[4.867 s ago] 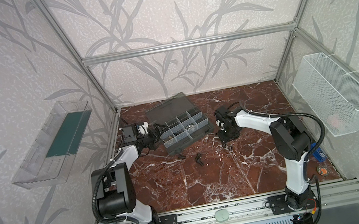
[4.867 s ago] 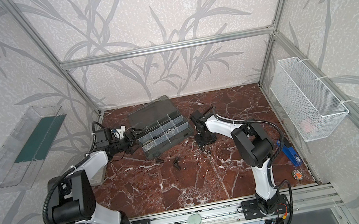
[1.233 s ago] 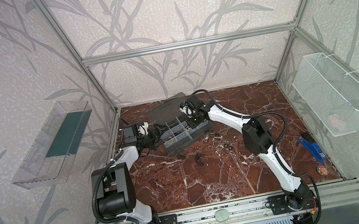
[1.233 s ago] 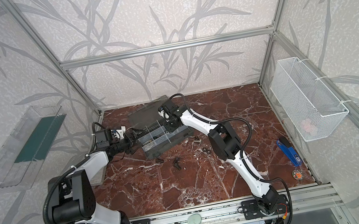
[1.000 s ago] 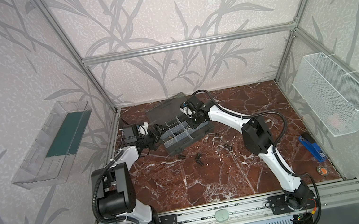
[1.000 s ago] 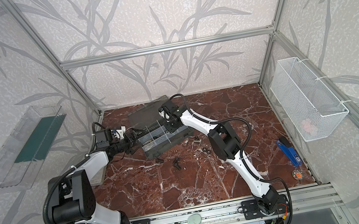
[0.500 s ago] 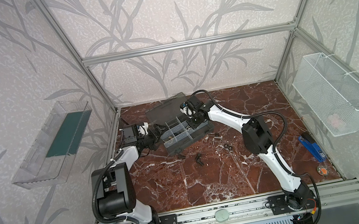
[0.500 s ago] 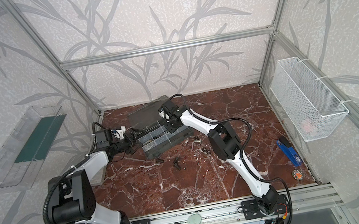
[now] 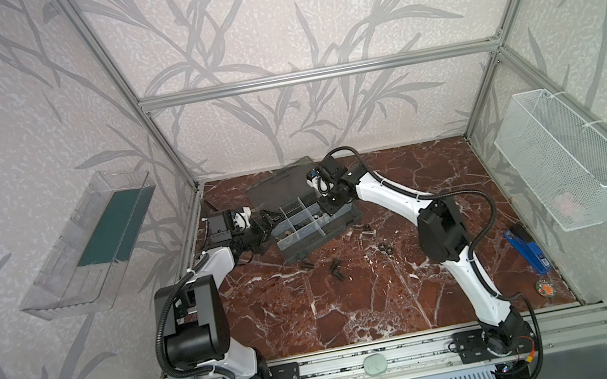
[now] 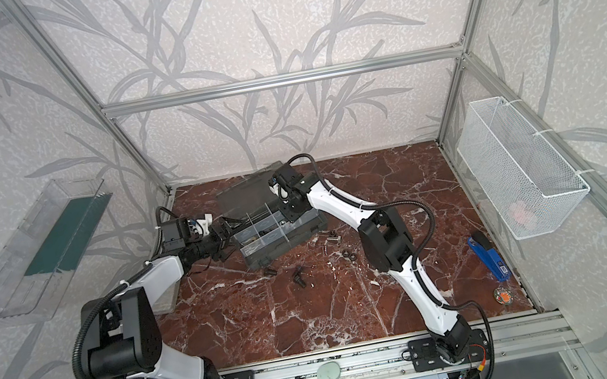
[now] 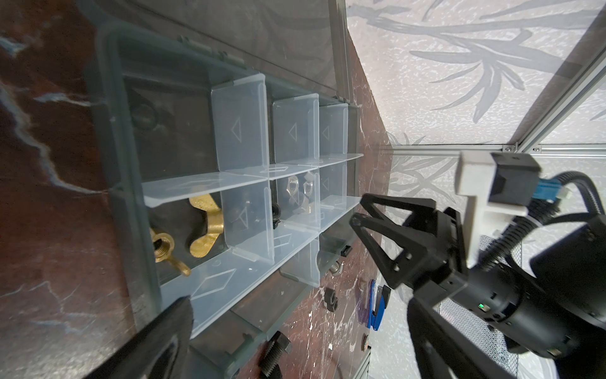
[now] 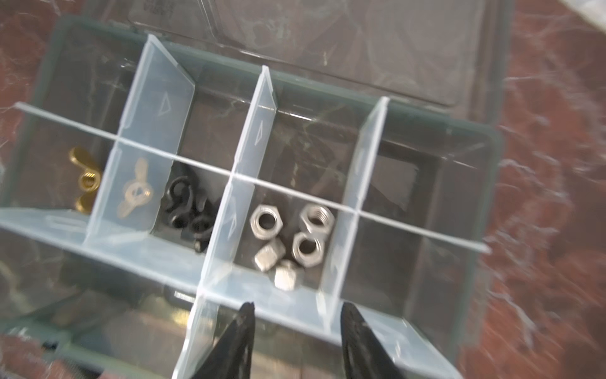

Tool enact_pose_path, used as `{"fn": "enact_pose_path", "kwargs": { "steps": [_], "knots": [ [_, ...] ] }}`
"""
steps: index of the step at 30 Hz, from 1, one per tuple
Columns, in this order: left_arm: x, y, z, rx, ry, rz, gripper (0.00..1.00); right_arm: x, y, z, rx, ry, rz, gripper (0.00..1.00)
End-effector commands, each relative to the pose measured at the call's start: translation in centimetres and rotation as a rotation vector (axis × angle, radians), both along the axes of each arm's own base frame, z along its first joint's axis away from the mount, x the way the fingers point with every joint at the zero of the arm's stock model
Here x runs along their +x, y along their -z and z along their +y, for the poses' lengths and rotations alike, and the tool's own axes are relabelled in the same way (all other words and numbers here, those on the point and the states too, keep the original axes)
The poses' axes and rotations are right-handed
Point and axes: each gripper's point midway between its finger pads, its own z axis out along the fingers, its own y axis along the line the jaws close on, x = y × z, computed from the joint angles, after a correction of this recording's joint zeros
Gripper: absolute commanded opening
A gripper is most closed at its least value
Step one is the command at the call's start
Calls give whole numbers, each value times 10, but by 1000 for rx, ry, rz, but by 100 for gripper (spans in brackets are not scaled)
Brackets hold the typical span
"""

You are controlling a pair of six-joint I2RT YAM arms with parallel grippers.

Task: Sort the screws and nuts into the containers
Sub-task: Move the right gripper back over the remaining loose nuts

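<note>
The containers are the cells of a dark grey organizer case (image 9: pixel 353 219) (image 10: pixel 317 219) with its lid folded back. My right gripper (image 12: pixel 298 306) (image 9: pixel 328 208) hangs open just above it with nothing between the fingers. Below it, several silver nuts (image 12: pixel 306 247) lie in one cell. Black nuts (image 12: pixel 187 210) and a brass wing nut (image 12: pixel 86 183) fill cells beside them. My left gripper (image 11: pixel 301 315) (image 9: pixel 267 222) stands open at the case's left end, holding nothing. Loose black screws (image 9: pixel 336 270) (image 11: pixel 273 356) and black nuts (image 9: pixel 387 247) (image 11: pixel 331 298) lie on the marble in front of the case.
A blue tool (image 9: pixel 527 250) and a small round piece (image 9: pixel 543 288) lie near the right wall. A white mesh basket (image 9: pixel 567 161) hangs on the right wall and a clear tray (image 9: pixel 92 244) on the left wall. A small silver part (image 9: pixel 368 234) lies by the case's right corner.
My right gripper has come from the marble right of the case to above its cells, and over the last second its jaws have spread apart. The left arm has not moved.
</note>
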Motion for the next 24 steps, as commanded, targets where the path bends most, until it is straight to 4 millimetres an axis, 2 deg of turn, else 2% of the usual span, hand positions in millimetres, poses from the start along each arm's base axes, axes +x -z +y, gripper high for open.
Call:
{"fn": "enact_pose_path", "kwargs": {
  "steps": [1,7,11,15,19,24],
  "knots": [
    [-3,-5,3,16,-4,-13,99,-13,-47,-22,-8,16,-61,46],
    [-2,-6,2,12,-2,-14,100,-47,-40,-64,-62,82,-41,48],
    [0,-10,3,19,-5,-19,99,-74,-24,-96,-110,123,5,50],
    [2,-9,2,21,-3,-14,100,-89,-7,-120,-137,168,45,51],
    [3,-8,1,15,1,-11,100,-86,4,-132,-133,230,68,51],
    [2,-9,1,17,2,-14,99,-69,21,-144,-139,299,79,51]
  ]
}}
